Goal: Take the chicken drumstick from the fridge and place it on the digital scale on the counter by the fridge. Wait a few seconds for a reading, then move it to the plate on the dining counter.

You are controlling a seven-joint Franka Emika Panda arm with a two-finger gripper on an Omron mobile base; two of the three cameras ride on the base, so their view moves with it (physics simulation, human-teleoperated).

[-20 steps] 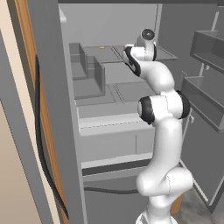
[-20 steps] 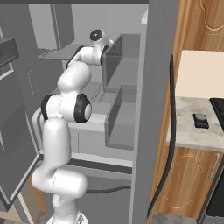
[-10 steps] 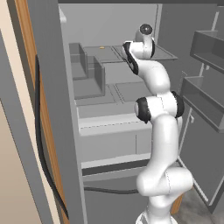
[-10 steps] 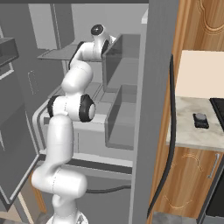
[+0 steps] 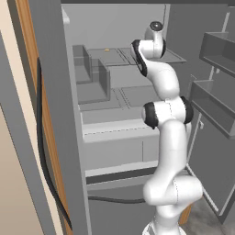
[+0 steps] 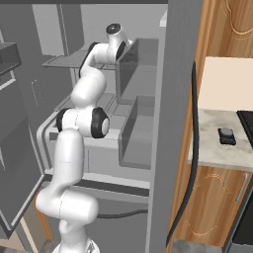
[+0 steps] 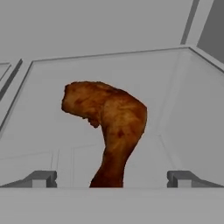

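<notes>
The chicken drumstick (image 7: 109,127), lumpy and reddish-brown, lies on a pale grey upper shelf (image 7: 175,87) of the open fridge (image 5: 119,18). In the left base view it is a tiny orange speck (image 5: 106,49). My gripper (image 7: 113,179) faces it, open, with one fingertip (image 7: 41,178) on each side of the thin end, apart from the meat. My arm (image 5: 160,78) reaches up into the fridge. The digital scale (image 6: 227,136), a small black slab, rests on the narrow marbled counter (image 6: 210,153) to the right of the fridge.
Grey bins (image 5: 92,69) hang on the open left door to the left of the hand. The other open fridge door with its racks (image 5: 215,50) hangs on the right. A black handle (image 6: 193,123) runs down the fridge's left door. A dark appliance edge (image 6: 247,121) borders the counter.
The wrist has risen a little and the hand has turned toward the upper shelf. The jaws stayed open. The base has not moved.
</notes>
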